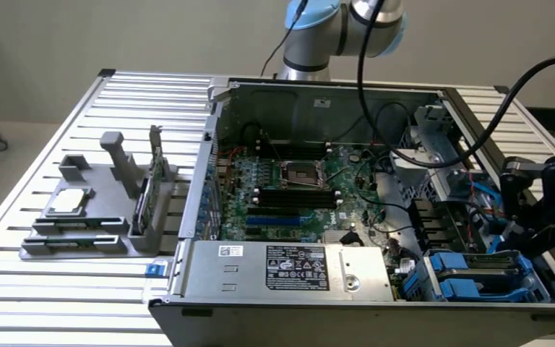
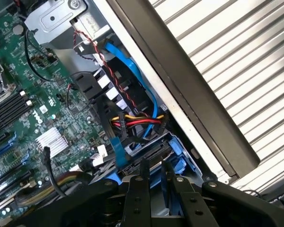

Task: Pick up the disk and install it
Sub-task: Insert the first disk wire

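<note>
At the exterior view's right, my black gripper (image 1: 520, 242) hovers above the drive bay at the front corner of the open computer case (image 1: 258, 285). The disk (image 1: 485, 278), grey metal in a blue plastic rail frame, sits low in that bay under the gripper. In the wrist view the two fingers (image 2: 144, 177) stand close together over the disk's blue frame (image 2: 179, 158), and my gripper (image 2: 156, 178) is part open. Most of the disk's body is hidden by the fingers.
The green motherboard (image 1: 297, 188) fills the case floor, with a power supply (image 1: 292, 267) at the front. Red, yellow and blue cables (image 2: 132, 118) hang beside the bay. A grey fixture (image 1: 84, 224) on the slatted table holds a small silver chip (image 1: 70, 202) and an upright card (image 1: 147, 195).
</note>
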